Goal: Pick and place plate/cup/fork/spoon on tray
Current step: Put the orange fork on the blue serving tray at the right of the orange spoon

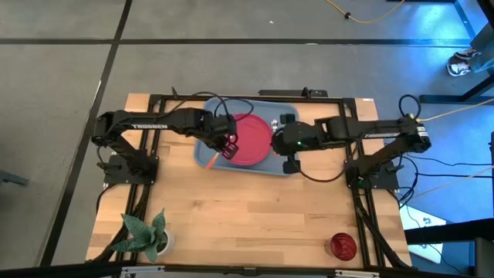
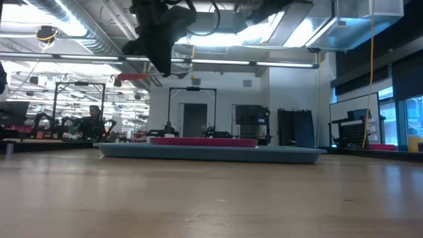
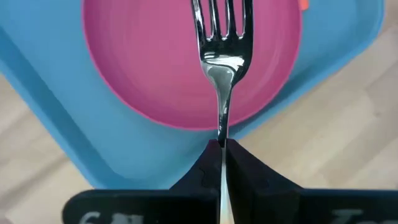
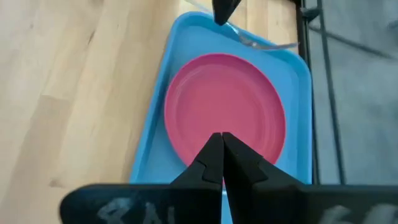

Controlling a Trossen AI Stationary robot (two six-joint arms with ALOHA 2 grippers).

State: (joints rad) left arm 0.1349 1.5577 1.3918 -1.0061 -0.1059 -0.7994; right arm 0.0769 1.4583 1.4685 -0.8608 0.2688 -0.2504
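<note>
The tray [image 1: 272, 171] is broad, stiff plastic; the plate [image 1: 251, 140] on it is light and slick. The left gripper [image 3: 222, 147] pinches the thin, rigid fork [image 3: 222, 43] above them, apparently near its handle. The right gripper [image 4: 222, 140] hovers, closed and empty.

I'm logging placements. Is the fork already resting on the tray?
No. The left tool holds the fork above the plate.

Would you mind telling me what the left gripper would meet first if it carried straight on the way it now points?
Probably the plate on the tray: the left gripper, shut on the fork, points down at it, though its height above is unclear.
</note>
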